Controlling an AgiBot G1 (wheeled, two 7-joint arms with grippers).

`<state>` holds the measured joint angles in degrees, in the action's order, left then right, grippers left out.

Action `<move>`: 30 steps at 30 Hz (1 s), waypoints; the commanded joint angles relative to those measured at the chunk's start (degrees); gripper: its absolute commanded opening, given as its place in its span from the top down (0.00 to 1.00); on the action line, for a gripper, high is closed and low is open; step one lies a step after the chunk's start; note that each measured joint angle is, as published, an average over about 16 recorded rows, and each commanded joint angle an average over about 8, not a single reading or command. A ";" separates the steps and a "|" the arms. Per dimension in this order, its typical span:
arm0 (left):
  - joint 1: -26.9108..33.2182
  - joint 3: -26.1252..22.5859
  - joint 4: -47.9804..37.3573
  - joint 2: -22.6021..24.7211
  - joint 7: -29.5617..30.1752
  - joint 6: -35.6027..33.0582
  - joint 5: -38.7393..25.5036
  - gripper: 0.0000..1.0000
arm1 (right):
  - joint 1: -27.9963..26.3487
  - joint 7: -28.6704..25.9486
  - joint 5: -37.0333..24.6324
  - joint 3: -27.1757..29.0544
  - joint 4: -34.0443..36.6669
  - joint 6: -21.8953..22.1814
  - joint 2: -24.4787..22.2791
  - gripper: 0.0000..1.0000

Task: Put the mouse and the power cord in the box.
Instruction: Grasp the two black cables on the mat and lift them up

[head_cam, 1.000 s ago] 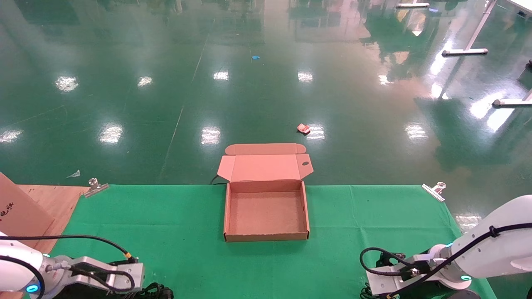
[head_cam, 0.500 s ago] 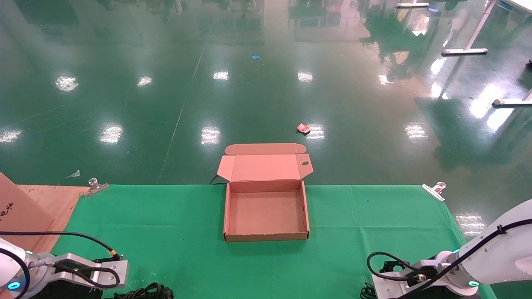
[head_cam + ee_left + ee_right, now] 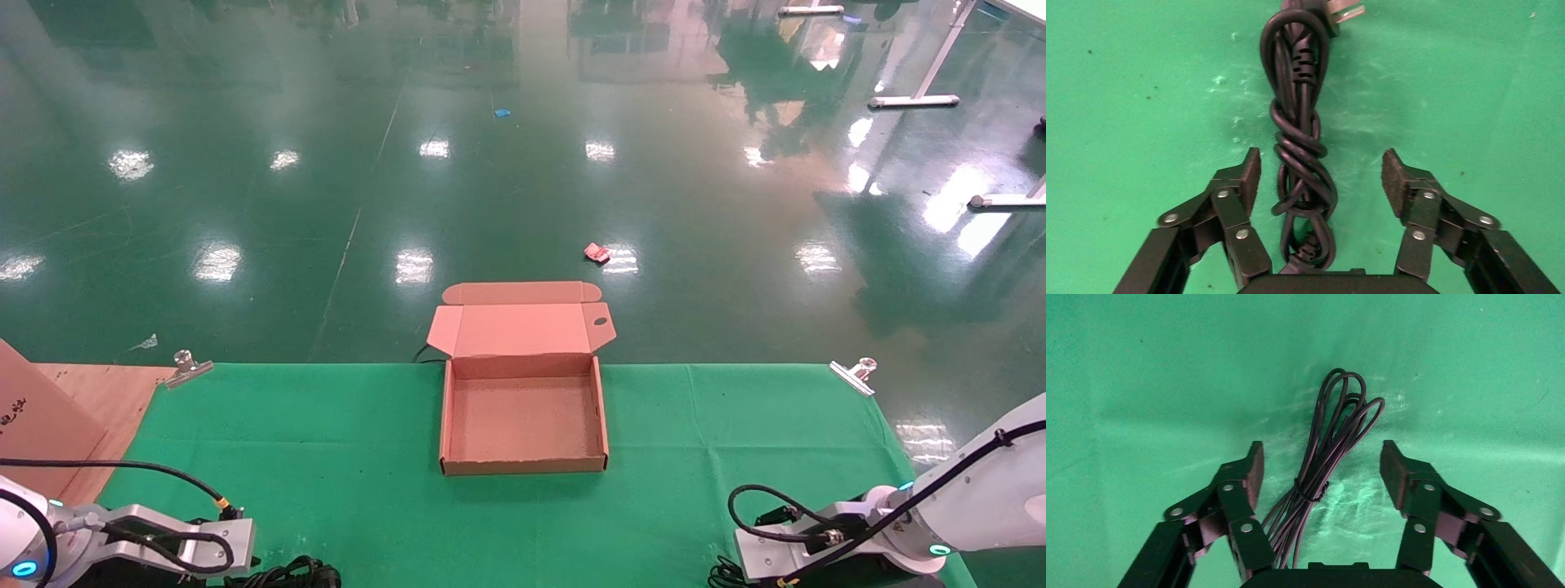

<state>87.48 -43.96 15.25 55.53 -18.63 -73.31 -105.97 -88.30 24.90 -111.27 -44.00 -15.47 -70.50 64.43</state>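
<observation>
The brown cardboard box (image 3: pixel 523 467) sits open and empty at the middle of the green cloth, its lid (image 3: pixel 523 328) folded back. The power cord (image 3: pixel 1301 131), a thick black twisted bundle with a plug, lies on the cloth by the near edge. My left gripper (image 3: pixel 1319 168) is open, with a finger on each side of the cord and not touching it. My right gripper (image 3: pixel 1320 459) is open over a thin black tied cable bundle (image 3: pixel 1333 438) lying on the cloth. The mouse body is hidden.
A cardboard panel with dark writing (image 3: pixel 33 412) leans on a wooden board (image 3: pixel 106 392) at the left. Metal clamps (image 3: pixel 186 365) (image 3: pixel 854 374) hold the cloth at the far corners. Beyond the far table edge is shiny green floor.
Both wrists have dropped slightly toward the near table edge, the left one shifting left and the right one shifting right. The box has not moved.
</observation>
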 commanded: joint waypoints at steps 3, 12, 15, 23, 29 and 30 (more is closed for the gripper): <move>0.02 0.14 -0.47 -0.31 -0.61 -0.29 0.24 1.00 | -0.31 1.02 0.11 0.05 1.32 0.21 0.41 1.00; -0.16 0.34 -1.64 -0.85 -1.66 -0.48 0.60 1.00 | -0.43 2.91 0.06 -0.02 3.88 1.14 1.56 1.00; -0.19 0.40 -2.01 -0.83 -1.90 -0.47 0.70 1.00 | -0.54 3.51 0.10 0.00 4.71 1.38 1.88 1.00; 1.21 0.56 -1.68 -0.74 -2.70 -1.30 0.94 1.00 | -2.63 4.93 0.89 0.55 5.96 0.57 1.87 1.00; 4.25 0.68 1.42 -1.68 -2.67 -3.98 1.04 1.00 | -6.34 5.86 2.26 1.49 4.94 -2.34 0.71 1.00; 4.87 0.72 2.29 -1.95 -2.48 -4.60 1.08 1.00 | -7.10 5.90 2.53 1.67 4.58 -3.01 0.43 1.00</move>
<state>92.62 -43.19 18.54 53.37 -20.49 -78.30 -104.85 -95.62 30.46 -108.65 -42.27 -11.37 -73.89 64.72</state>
